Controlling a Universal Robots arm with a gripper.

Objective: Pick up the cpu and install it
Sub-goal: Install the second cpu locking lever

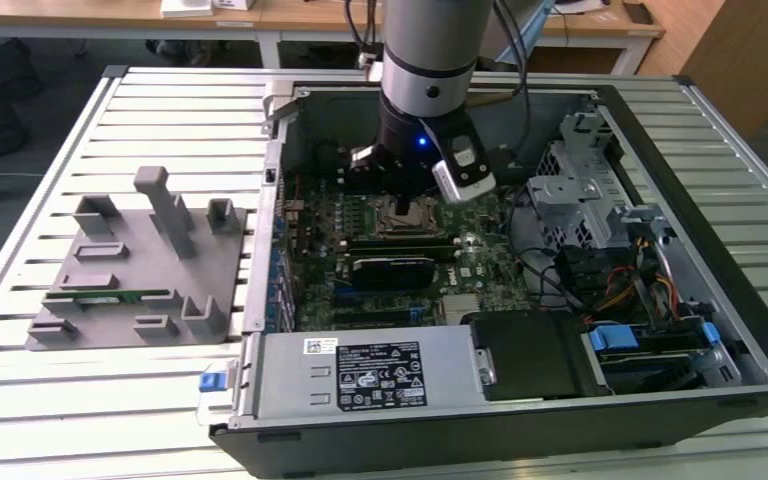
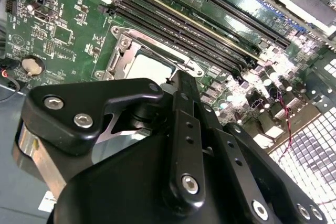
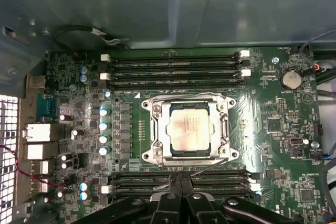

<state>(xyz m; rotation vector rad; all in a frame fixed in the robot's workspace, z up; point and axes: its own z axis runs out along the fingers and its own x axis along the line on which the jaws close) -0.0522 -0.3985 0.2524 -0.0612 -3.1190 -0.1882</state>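
Note:
The cpu (image 3: 189,129) is a flat silvery square lying in the motherboard's socket, inside the metal socket frame (image 3: 154,129). In the second wrist view a corner of the cpu (image 2: 149,67) shows just beyond the black gripper body. My gripper (image 3: 181,180) hangs over the memory slots just beside the socket, a little above the board. Its two black fingers are together with nothing between them. In the exterior view the arm reaches down into the open computer case and the gripper (image 1: 403,192) is right over the socket (image 1: 404,216).
A grey fixture plate (image 1: 77,330) with a thin green memory stick (image 1: 111,296) lies on the slatted table at the exterior view's left. Inside the case are a black card (image 1: 404,270), memory slots (image 3: 176,69), a power supply (image 1: 357,375), a drive cage (image 1: 578,180) and loose cables (image 1: 624,290).

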